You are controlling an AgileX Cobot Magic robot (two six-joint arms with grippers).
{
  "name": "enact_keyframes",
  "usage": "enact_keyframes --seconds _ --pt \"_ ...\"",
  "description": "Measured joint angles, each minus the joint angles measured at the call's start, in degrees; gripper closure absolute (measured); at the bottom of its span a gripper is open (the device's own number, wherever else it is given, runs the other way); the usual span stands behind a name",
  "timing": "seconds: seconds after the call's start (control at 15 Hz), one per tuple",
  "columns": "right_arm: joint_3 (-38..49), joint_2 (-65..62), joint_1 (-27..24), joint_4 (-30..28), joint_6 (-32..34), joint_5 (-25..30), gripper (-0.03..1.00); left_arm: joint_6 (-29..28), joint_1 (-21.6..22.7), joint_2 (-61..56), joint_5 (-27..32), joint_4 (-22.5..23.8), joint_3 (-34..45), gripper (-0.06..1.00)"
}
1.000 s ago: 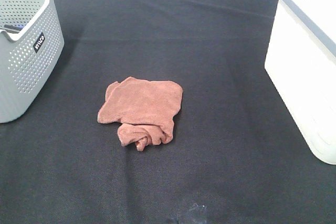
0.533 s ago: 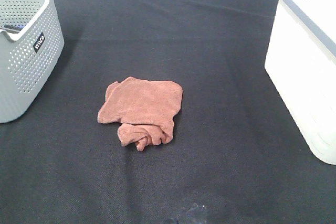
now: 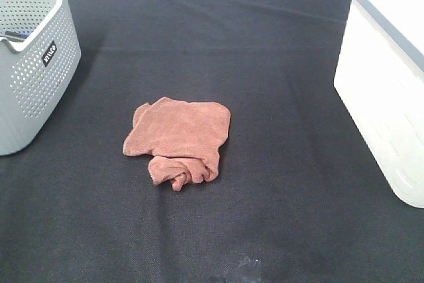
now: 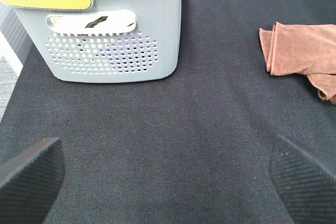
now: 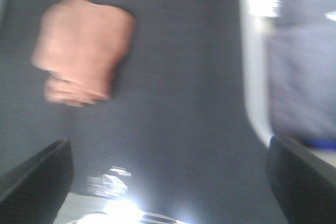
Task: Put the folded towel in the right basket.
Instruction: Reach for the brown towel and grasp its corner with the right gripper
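The folded towel is a rumpled reddish-brown cloth lying on the black table cover near the middle. It also shows in the left wrist view and, blurred, in the right wrist view. The right basket is a white solid-walled bin with a grey-blue rim at the right edge; it shows blurred in the right wrist view. Neither gripper shows in the exterior high view. My left gripper is open and empty, well apart from the towel. My right gripper is open and empty, above the table between towel and bin.
A grey perforated basket with a small label stands at the far left; it shows at the upper left of the left wrist view and has a yellow rim piece. A bright glare patch shows in the right wrist view.
The towel and both baskets have not moved in the exterior high view. The right wrist view is motion-blurred, so the right arm is moving.
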Motion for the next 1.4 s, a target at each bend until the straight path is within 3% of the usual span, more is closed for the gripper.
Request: enact_keyframes --seconds 0.07,0.2,0.53,0.67,0.93,1.13,1.4 --pt "-2.1 3.3 0.0 4.6 -1.5 -0.6 0.01 0.0 0.0 0.0 0.0 0.0 0.0 -0.05" --pt "-3.8 6.6 0.4 8.0 -2.8 -1.5 0.01 0.0 0.0 0.0 0.0 0.0 0.0 -0.05" --pt "-10.1 30.8 17.0 9.8 -1.9 -8.9 0.02 0.0 0.0 0.0 0.0 0.0 0.0 -0.05" --pt "-10.1 37.7 19.9 10.1 -1.7 -11.4 0.02 0.0 0.0 0.0 0.0 0.0 0.0 -0.05" --pt "-10.3 48.1 20.9 15.2 -2.7 -15.5 0.02 0.0 0.0 0.0 0.0 0.0 0.0 -0.05" --pt "-10.3 56.7 20.9 22.3 -8.9 -23.6 0.02 0.0 0.0 0.0 0.0 0.0 0.0 -0.05" --pt "-10.5 63.4 20.9 24.4 -10.1 -29.0 0.02 0.0 0.0 0.0 0.0 0.0 0.0 -0.05"
